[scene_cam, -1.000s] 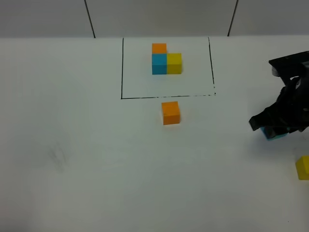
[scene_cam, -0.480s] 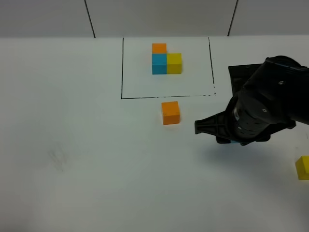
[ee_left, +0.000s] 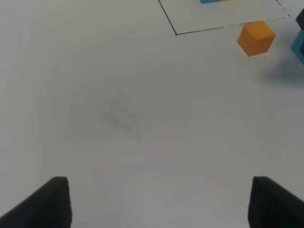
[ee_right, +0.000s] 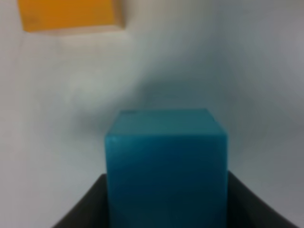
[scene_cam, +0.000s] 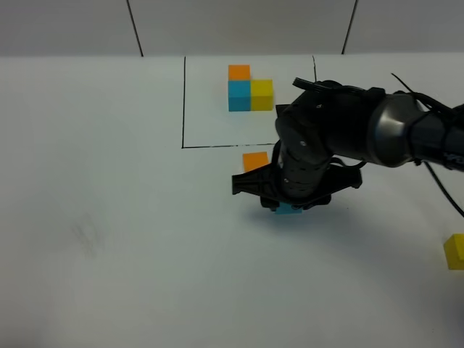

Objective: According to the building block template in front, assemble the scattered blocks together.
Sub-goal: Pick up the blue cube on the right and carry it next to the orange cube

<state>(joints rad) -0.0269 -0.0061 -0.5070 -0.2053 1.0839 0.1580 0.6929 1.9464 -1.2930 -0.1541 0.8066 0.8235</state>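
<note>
The template outline (scene_cam: 183, 101) sits at the back of the table, with its orange, blue and yellow cluster (scene_cam: 250, 90) inside. My right gripper (scene_cam: 290, 206) reaches across the middle, shut on the loose sky-blue cube (scene_cam: 288, 209) (ee_right: 166, 156), low over the table just in front of the loose orange cube (scene_cam: 254, 160) (ee_right: 71, 14). The arm hides part of that orange cube. At the right edge lies the loose yellow cube (scene_cam: 455, 251). My left gripper (ee_left: 161, 204) is open over bare table, far from the orange cube (ee_left: 256, 38), and does not show in the high view.
The white table (scene_cam: 109, 239) carries a faint smudge (scene_cam: 87, 235) on its left side. A grey wall with two dark seams (scene_cam: 135, 27) stands behind the table's far edge. The right arm's bulk (scene_cam: 348, 134) covers the template's front right corner.
The right arm has swept left from the table's right edge, carrying the blue cube, to just in front of the orange cube. The orange and yellow cubes stayed put.
</note>
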